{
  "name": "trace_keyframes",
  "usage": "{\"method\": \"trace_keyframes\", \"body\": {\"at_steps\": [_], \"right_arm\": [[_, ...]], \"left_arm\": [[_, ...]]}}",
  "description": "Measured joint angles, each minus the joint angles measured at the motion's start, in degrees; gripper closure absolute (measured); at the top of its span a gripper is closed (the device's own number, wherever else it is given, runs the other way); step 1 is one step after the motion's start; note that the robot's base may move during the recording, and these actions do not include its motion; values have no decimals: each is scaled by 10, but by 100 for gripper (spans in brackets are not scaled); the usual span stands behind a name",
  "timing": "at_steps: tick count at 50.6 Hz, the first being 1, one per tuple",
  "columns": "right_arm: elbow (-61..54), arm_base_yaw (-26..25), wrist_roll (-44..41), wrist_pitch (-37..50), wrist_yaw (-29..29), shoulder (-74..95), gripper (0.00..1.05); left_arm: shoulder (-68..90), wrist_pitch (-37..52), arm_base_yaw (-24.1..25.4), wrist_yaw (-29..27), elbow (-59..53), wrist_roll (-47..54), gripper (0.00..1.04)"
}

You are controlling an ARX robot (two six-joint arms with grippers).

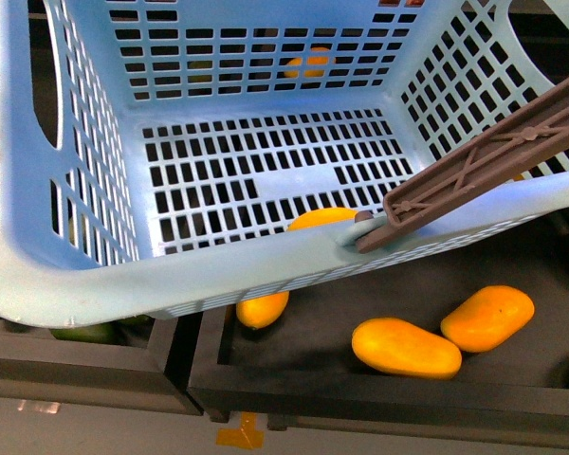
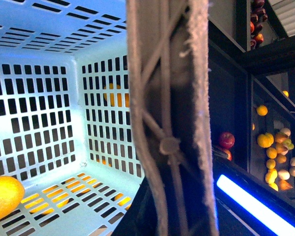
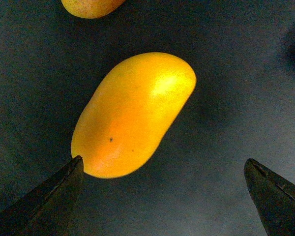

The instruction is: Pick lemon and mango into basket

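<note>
**Right pincer wide over a mango**

The basket (image 1: 66,275) fills the left of the front view, with a yellow fruit (image 1: 322,217) on its floor by the near rim. Its brown handle (image 2: 172,123) blocks the left wrist view, so the left pincer's state cannot be told. Further right, loose mangoes (image 1: 405,348) lie along the dark tray's (image 1: 322,322) near edge. The right gripper (image 3: 163,160) hangs spread wide over the mango (image 3: 132,115), touching nothing. The fruit looks smooth, weighty and likely slippery, so grip it gently across its narrow middle.
</note>
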Motion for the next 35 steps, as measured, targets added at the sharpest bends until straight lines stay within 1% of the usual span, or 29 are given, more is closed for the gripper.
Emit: {"method": "trace_keyframes", "body": {"at_steps": [16, 29, 35], "right_arm": [[175, 7, 27, -70, -4, 95, 9], [280, 9, 27, -122, -4, 146, 9], [293, 10, 27, -137, -9, 160, 9]], "left_arm": [[0, 0, 0, 6, 0, -2, 100], [0, 0, 0, 3, 0, -1, 100], [0, 0, 0, 4, 0, -2, 100]]}}
